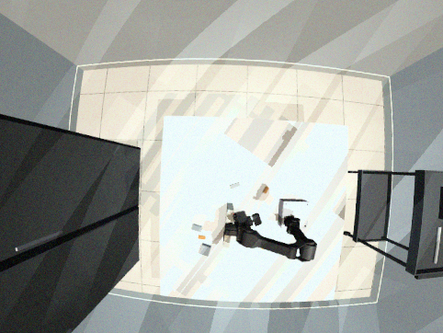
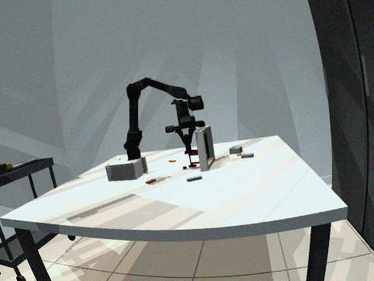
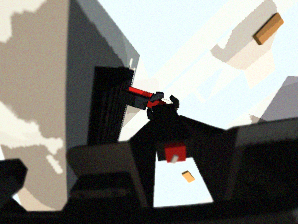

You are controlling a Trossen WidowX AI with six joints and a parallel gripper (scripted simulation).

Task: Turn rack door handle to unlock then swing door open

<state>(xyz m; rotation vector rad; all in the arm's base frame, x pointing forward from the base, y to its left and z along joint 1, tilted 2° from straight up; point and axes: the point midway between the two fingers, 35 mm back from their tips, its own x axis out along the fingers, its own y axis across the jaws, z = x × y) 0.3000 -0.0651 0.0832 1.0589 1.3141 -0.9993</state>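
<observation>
While bent over from the grey base point(image 2: 116, 173), reaches down to the white table point(image 1: 198, 147) point(image 2: 248, 209) beside the upright grey frame point(image 2: 200, 151) point(image 3: 85, 60). Has the red-and-black handle point(image 2: 186, 136) point(image 3: 175, 152) grasped in the gripper point(image 1: 241, 218) point(image 2: 188, 147) point(image 3: 166, 121), close to that frame (impossible to judge the door's angle). Also visible: just past the base, flat on the table, an orange block point(image 1: 266, 189) point(image 2: 150, 181) point(image 3: 268, 28).

Arm point(image 1: 275, 246) point(image 2: 133, 112) arched, gripper point(image 1: 243, 218) point(image 2: 188, 150) point(image 3: 166, 121) pointing down, its fingers clamped
</observation>
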